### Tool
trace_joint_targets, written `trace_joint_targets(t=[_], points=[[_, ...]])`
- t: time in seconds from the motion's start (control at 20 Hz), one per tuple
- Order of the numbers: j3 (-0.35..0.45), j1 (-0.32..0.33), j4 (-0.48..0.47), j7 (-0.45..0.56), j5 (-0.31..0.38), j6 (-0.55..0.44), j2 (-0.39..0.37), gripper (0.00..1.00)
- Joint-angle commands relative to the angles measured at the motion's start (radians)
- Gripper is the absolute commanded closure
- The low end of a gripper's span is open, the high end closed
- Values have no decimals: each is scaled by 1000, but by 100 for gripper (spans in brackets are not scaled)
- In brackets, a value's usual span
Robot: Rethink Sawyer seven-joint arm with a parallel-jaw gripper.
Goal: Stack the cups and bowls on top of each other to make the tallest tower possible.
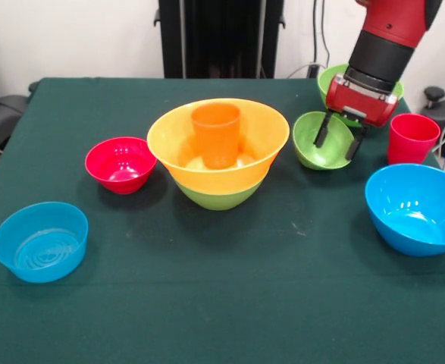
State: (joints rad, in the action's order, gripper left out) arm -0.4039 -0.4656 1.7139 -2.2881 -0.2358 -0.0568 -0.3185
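Green tablecloth (207,303) under end effector (336,139), fingers apart astride tilted small green bowl (317,144).

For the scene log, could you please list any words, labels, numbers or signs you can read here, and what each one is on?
None can be read: no text shows on the bowls, the orange cup, the red cup, the gripper or the green table.

Bowls and cups on the green bench (207,303)

The orange cup (216,135) stands in the wide orange bowl (217,145), which sits in a green bowl (217,196). Right of it, the gripper (336,139) straddles the small green bowl (321,141), fingers apart. The red cup (413,139) stands farther right.
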Motion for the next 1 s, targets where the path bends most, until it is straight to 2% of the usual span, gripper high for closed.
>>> trace_joint_targets(t=[0.05,0.45,0.8,1.0], points=[[134,14,68,-200,-41,46,31,0],[134,8,78,-180,-50,-14,2,0],[122,8,67,-150,-50,-121,-34,0],[129,24,57,-137,-43,-128,-43,0]])
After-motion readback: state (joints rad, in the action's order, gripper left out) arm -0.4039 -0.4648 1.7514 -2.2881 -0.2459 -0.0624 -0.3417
